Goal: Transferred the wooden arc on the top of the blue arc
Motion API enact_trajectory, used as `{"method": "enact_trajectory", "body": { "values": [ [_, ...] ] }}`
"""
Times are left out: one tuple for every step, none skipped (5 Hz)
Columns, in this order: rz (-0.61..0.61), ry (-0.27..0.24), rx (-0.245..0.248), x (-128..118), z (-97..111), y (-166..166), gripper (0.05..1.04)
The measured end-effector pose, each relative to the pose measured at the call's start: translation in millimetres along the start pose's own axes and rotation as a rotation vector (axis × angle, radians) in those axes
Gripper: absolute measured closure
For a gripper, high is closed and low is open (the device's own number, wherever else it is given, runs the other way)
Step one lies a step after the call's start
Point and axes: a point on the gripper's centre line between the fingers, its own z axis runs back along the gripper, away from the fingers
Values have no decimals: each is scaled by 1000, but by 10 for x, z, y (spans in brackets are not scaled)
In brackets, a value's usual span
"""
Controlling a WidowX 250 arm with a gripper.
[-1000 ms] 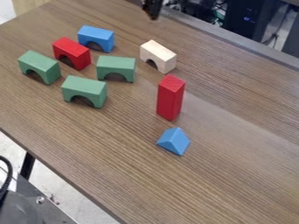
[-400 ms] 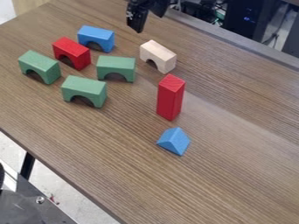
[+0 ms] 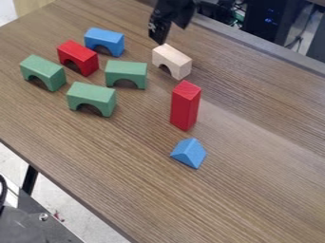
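Camera view: wooden arc [image 3: 172, 60] near the parted jaws, lower down

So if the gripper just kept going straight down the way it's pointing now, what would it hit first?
Most likely the plain wooden arch: the gripper points down, just above that block in the picture. Depth is hard to judge from one angle, so it might land on the table behind it.
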Motion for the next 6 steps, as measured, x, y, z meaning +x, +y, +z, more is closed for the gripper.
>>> {"method": "enact_trajectory", "body": {
  "values": [
    [-25,-14,-17,-20,-35,-14,85],
    [-47,-28,-14,-120,-142,24,85],
    [-64,-46,-17,-196,-208,23,85],
    [-47,-64,-11,-209,-287,29,119],
    [-23,-83,-9,-225,-321,26,416],
    [-22,-80,-11,-238,-325,37,519]
  ]
}}
